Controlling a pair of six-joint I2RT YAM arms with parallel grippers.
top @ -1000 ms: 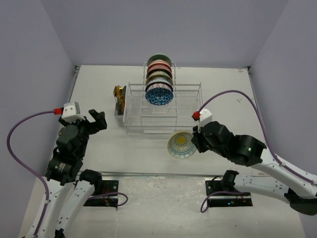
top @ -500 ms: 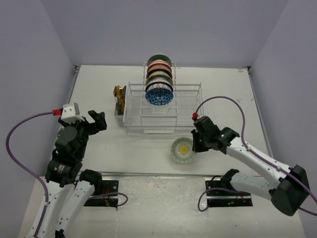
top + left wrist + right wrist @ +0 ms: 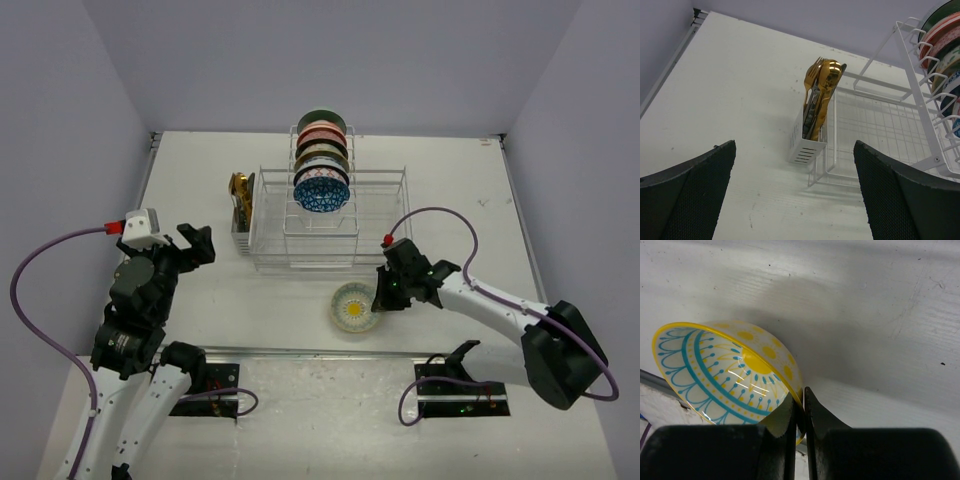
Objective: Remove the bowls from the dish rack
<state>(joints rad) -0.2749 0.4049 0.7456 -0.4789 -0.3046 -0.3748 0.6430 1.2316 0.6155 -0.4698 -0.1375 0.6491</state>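
**Yellow-rimmed bowl out of the rack, pinched by the right tool**

The yellow-and-teal bowl (image 3: 725, 375) sits tilted, low over the white worktop (image 3: 450, 180), just in front of the dish rack (image 3: 380, 225). The right tool (image 3: 801, 405) is pressed together on its rim. Several more bowls (image 3: 322, 170) stand on edge in the rack's upright slots. The left tool (image 3: 197, 240) hangs spread wide, holding nothing, facing the gold cutlery holder (image 3: 810, 135) at the rack's left end.

Row of bowls (image 3: 321, 170) in the dish rack (image 3: 385, 215); lone bowl (image 3: 355, 306) before it
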